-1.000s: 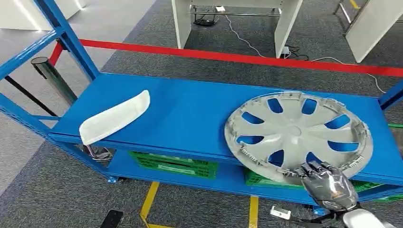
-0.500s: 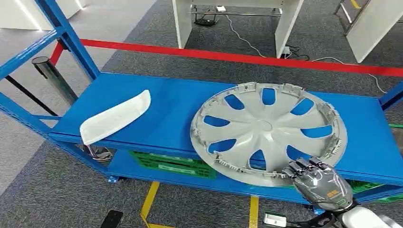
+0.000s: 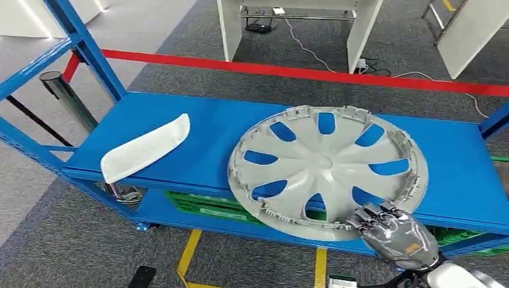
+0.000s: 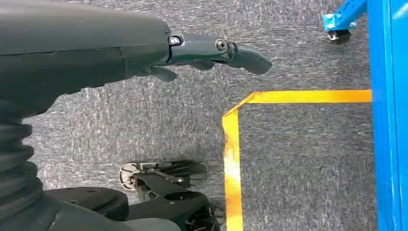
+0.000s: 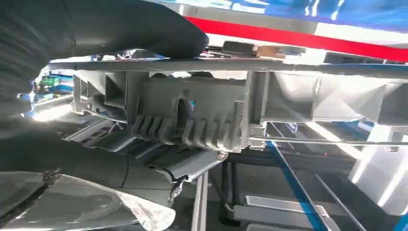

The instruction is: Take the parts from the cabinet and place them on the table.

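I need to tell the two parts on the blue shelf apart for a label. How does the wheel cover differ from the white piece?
The wheel cover is round, grey and spoked with openings; the white piece is long, curved and solid. The wheel cover is far larger. The right hand grips the wheel cover's near rim, which hangs past the shelf edge; nothing holds the white piece. Both rest on the same shelf.

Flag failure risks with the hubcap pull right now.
1. The right hand grips the grey hubcap at one spot on its near rim only; the wide disc may pivot or slip out.
2. The near rim of the hubcap overhangs the front edge of the blue shelf; a lost grip probably drops it to the floor.
3. Its rim clips could catch on the shelf lip. The white trim piece lies well clear.
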Controlling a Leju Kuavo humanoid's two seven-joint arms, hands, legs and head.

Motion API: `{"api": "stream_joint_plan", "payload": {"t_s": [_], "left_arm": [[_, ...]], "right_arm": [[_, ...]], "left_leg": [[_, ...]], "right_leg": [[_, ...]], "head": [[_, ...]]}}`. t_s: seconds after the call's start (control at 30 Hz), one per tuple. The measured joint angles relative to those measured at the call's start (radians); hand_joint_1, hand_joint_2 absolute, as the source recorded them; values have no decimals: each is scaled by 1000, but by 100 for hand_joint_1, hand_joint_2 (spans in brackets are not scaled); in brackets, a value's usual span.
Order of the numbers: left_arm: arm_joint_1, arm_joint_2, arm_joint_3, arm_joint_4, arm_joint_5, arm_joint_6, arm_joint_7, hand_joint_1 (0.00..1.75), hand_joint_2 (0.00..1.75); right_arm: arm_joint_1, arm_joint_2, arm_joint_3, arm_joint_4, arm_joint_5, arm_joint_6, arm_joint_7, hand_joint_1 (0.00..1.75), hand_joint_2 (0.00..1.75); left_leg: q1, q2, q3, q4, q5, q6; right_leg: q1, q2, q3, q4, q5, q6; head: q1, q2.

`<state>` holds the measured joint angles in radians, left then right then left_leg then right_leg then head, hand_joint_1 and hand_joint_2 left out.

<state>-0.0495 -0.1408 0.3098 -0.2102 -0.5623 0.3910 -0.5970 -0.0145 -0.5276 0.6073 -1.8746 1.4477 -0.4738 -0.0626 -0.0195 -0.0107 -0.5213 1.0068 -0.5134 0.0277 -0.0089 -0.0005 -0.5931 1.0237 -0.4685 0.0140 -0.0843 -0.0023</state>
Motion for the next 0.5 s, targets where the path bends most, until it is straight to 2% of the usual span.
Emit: {"api": "stream_joint_plan", "payload": {"t_s": [0.5], "left_arm": [[0,-1,2,0,-4,7,4,0,175]], "right_arm": [[-2,-7,22,-2,-2,-1,1,143,175]], "left_leg": [[0,0,0,0,0,0]], "right_leg": [[0,0,0,0,0,0]], "head": [[0,0]]}}
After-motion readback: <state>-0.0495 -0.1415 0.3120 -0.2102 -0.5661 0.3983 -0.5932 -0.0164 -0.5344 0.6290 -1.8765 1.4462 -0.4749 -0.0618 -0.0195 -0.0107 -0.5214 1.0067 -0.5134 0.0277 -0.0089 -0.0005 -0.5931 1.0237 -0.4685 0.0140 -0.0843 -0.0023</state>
